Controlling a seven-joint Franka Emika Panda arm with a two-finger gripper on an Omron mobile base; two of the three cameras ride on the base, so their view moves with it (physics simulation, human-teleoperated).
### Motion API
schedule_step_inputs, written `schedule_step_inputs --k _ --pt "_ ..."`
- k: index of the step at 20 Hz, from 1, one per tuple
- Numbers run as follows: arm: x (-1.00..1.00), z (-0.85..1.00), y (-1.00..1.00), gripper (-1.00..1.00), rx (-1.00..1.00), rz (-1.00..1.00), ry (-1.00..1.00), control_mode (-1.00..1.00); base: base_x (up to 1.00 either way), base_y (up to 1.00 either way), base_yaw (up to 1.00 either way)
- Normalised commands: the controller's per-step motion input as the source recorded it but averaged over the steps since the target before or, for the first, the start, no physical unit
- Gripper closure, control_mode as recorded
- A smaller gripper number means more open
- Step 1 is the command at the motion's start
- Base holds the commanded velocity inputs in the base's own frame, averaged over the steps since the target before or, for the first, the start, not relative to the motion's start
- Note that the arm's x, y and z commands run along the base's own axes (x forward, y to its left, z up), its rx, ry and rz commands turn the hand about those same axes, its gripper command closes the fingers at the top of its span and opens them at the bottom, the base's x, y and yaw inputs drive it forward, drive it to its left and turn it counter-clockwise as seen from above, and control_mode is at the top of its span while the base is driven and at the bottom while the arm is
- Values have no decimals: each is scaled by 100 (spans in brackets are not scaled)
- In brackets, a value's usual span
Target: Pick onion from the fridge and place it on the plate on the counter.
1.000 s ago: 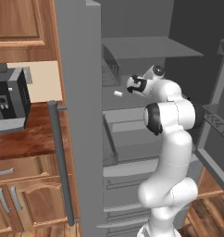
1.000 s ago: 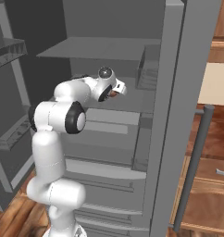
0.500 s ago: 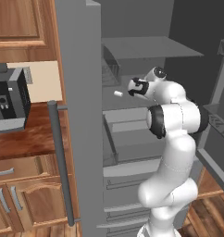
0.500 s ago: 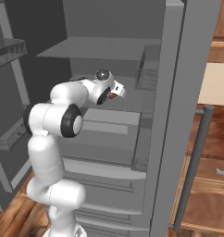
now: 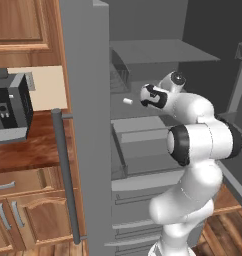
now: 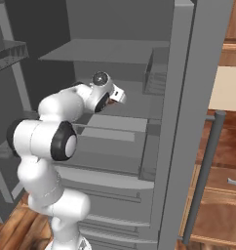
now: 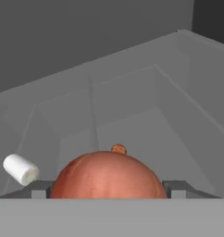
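— onion (image 7: pixel 108 175) position?
— sitting between the gripper (image 7: pixel 108 189) fingertips (image 7: pixel 40 190), both pressing its sides, gripped inside the fridge (image 5: pixel 88 125).
— anything beyond it?
— white stub (image 7: pixel 20 169) lying at nine o'clock, grey shelf floor (image 7: pixel 132 125) stretching toward twelve.

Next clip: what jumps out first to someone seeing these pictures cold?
The reddish-brown onion looms large in the hand view, sitting between the jaws. In the base views, the white arm reaches into the open grey fridge at shelf height, and a small white stub lies nearby on that shelf.
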Motion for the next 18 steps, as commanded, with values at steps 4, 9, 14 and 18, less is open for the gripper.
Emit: schedule_step_inputs --k 4,9,14,18 --pt "-96 38 0 100 0 0 -4 -100 0 0 0" --pt "-100 11 0 100 0 0 0 -100 0 0 0" --pt "-100 32 0 100 0 0 1 -100 0 0 0" --pt "-86 41 0 100 0 0 6 -100 0 0 0"
